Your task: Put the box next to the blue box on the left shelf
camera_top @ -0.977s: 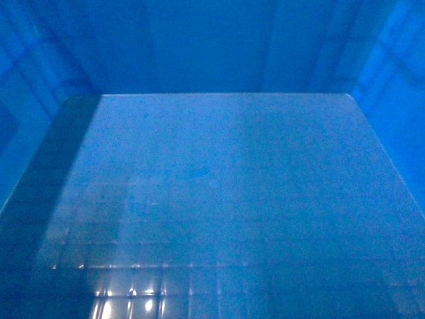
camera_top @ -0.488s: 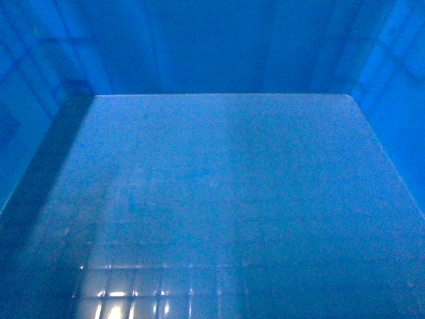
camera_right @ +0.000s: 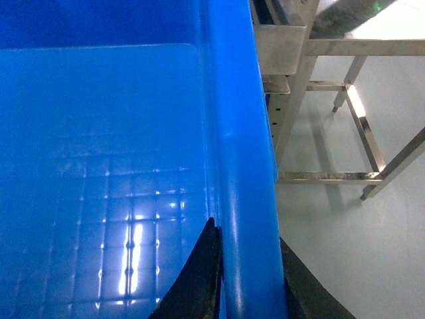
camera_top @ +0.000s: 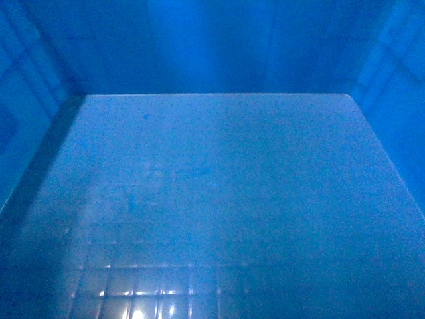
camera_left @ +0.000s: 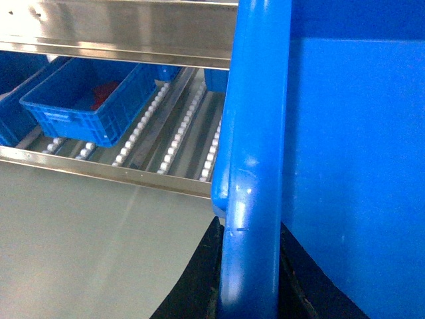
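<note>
The box (camera_top: 212,186) fills the head view: I see only its bright-blue grid floor and inner walls. My left gripper (camera_left: 249,279) is shut on the box's left rim (camera_left: 255,133), a black finger on each side. My right gripper (camera_right: 249,279) is shut on the box's right rim (camera_right: 236,133) the same way. In the left wrist view, the blue box (camera_left: 86,100) sits on the left shelf (camera_left: 179,139), a steel roller rack, with something red inside it. The shelf lies ahead and to the left of the held box.
A steel upper shelf rail (camera_left: 119,30) runs above the roller rack. Another blue crate (camera_left: 13,119) sits at the far left of the rack. On the right, a steel rack frame (camera_right: 332,100) stands on the grey floor (camera_right: 358,252).
The floor of the held box has shifted slightly in the head view: the dark band along its left edge has narrowed and the bright reflections near the bottom have moved a little right.
</note>
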You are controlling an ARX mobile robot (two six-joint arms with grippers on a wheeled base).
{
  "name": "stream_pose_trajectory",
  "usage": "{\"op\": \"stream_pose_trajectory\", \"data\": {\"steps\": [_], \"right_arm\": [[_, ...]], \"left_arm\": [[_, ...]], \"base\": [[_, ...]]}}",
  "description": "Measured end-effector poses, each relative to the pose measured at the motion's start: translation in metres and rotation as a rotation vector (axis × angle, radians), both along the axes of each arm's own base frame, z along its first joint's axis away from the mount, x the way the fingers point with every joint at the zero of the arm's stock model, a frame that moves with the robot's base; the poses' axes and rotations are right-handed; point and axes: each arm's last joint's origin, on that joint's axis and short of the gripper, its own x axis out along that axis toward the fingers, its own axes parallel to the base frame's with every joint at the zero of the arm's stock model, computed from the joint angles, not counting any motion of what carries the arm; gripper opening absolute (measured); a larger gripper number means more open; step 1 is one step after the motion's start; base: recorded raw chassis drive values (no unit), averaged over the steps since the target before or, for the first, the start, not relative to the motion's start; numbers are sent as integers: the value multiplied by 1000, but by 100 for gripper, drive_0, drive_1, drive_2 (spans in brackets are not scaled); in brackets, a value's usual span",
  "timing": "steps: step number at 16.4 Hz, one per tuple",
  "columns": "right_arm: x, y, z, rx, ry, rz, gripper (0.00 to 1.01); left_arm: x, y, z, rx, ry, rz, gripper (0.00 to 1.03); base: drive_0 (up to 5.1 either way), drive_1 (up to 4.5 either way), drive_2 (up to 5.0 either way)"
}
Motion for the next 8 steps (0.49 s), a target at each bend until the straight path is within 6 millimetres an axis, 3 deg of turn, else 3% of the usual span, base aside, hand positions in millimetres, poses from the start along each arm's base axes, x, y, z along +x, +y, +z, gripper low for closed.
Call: {"op": "stream_pose_trajectory", "data": {"steps": [8], "right_arm": [[0, 0, 0, 0, -1, 0, 11]], "left_arm": [[0, 0, 0, -1, -1, 0, 14]], "base": [[-499, 263, 219]]}}
